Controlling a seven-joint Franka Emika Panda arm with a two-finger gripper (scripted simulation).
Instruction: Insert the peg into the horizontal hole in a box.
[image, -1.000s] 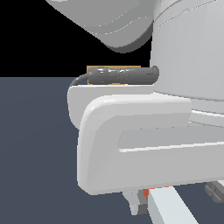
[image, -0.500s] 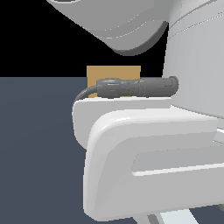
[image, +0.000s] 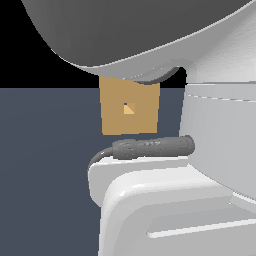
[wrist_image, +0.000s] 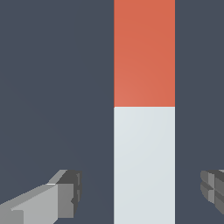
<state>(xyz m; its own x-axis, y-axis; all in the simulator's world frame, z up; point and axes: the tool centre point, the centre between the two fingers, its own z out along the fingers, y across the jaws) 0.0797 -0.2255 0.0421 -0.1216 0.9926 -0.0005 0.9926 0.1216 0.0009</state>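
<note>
In the wrist view the peg (wrist_image: 144, 109) lies on the dark floor, one half red-orange, the other white. My gripper (wrist_image: 142, 194) is open, its two fingertips (wrist_image: 70, 192) standing apart on either side of the white half, not touching it. In the exterior view the tan box (image: 130, 107) stands behind the arm, its face showing the small square hole (image: 128, 108) in the centre. The peg and the gripper are hidden by the arm in the exterior view.
The arm's white body (image: 165, 205) and a dark cable (image: 150, 147) fill most of the exterior view. A dark grey floor (image: 45, 165) lies around them.
The arm has dropped lower in the exterior view, uncovering the tan box and its hole. The peg's end at the bottom of that view is now out of sight.
</note>
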